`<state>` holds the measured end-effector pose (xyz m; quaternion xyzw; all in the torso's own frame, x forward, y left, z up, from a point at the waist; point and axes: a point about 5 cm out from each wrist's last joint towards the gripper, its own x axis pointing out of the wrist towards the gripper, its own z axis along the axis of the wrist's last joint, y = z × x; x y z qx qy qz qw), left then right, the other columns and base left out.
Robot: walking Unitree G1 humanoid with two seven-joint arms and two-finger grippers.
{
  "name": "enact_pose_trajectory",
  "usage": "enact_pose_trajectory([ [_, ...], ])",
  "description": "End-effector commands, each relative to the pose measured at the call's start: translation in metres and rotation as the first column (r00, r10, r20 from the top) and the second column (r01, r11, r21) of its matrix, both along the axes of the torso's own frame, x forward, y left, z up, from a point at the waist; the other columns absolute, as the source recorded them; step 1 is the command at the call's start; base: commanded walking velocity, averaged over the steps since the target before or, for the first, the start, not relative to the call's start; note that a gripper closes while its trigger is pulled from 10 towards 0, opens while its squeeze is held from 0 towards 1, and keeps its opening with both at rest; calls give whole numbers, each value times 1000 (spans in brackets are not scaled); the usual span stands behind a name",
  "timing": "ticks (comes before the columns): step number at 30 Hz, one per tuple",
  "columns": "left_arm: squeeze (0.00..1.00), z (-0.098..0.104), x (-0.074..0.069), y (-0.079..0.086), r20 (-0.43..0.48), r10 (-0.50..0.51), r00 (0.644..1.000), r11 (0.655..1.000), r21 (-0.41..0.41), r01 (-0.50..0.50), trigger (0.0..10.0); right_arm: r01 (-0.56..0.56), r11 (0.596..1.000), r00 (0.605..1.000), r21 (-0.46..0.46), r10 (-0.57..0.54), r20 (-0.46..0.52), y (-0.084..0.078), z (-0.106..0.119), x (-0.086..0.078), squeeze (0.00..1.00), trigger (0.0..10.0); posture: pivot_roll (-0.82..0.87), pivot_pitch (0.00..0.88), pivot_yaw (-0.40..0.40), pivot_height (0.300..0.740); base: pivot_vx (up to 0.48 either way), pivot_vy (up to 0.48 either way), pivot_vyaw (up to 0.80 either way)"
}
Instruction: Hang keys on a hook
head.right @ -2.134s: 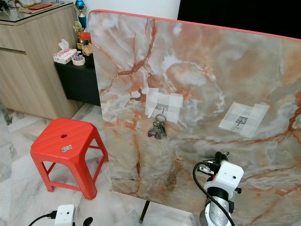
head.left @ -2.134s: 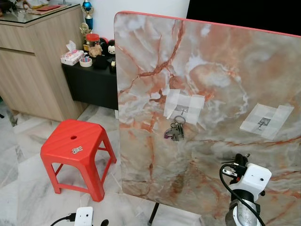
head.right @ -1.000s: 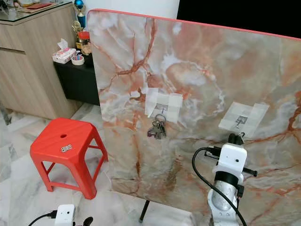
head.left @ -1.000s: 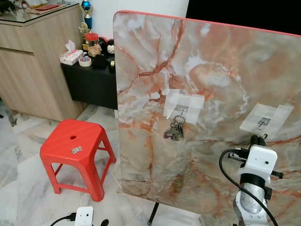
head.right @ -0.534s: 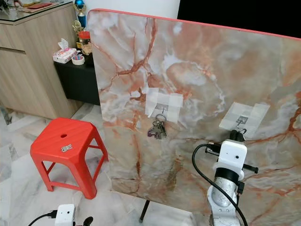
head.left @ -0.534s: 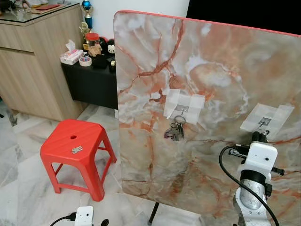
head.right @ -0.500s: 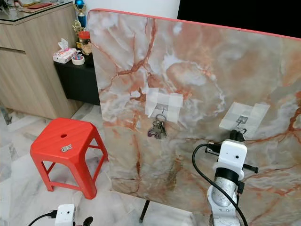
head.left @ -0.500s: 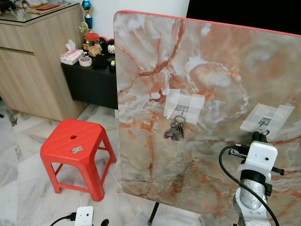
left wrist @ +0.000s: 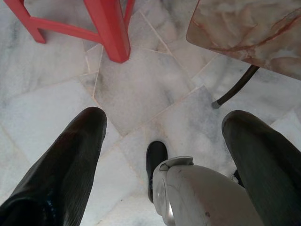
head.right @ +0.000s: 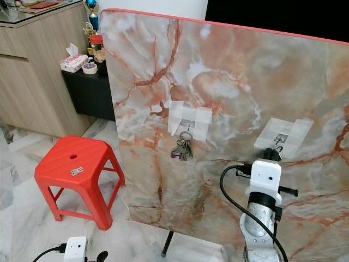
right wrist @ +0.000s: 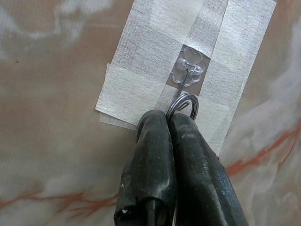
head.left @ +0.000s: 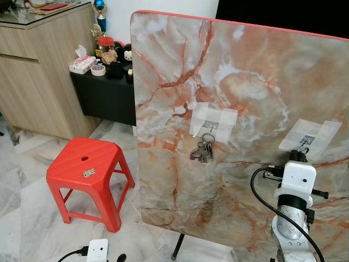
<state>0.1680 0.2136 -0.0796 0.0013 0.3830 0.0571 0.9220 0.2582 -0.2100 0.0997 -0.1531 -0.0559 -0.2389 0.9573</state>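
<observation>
Up against the marble board [head.left: 180, 65], our right gripper [right wrist: 170, 117] pinches a key ring [right wrist: 183, 104] at the taped hook [right wrist: 189, 71]; our left gripper [left wrist: 164, 127] hangs spread.

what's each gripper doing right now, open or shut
Left gripper: open, holding nothing, hanging over the floor.
Right gripper: shut on the key ring, right at the taped hook.

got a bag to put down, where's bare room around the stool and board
Bare marble floor lies in front of the red plastic stool, between it and the marbled board. The stool's seat holds a few small keys. The black side table is crowded; the right hand pinches a key ring at the taped hook.
</observation>
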Motion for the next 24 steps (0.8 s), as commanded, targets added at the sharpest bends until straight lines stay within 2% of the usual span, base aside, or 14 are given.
enact_pose_trajectory([
  [1, 0, -2, -2, -3, -21, -13, 1000, 1000, -3, 12, 10000, 5, 1000, 1000, -18, -5, -11, -3, 0, 1, 0, 10000, 51, 0, -99, 740, 0, 0, 0],
  [9, 0, -2, -2, -3, -21, -12, 1000, 1000, -4, 11, 10000, -40, 999, 996, -28, 38, -79, 1, -6, 5, 0, 10000, 48, 0, -99, 740, 0, 0, 0],
  [24, 0, -3, -3, -3, -25, -9, 1000, 1000, -4, 9, 10000, -52, 999, 996, -15, 50, -77, 3, -5, 5, 0, 10000, 47, 0, -101, 740, 0, 0, 0],
])
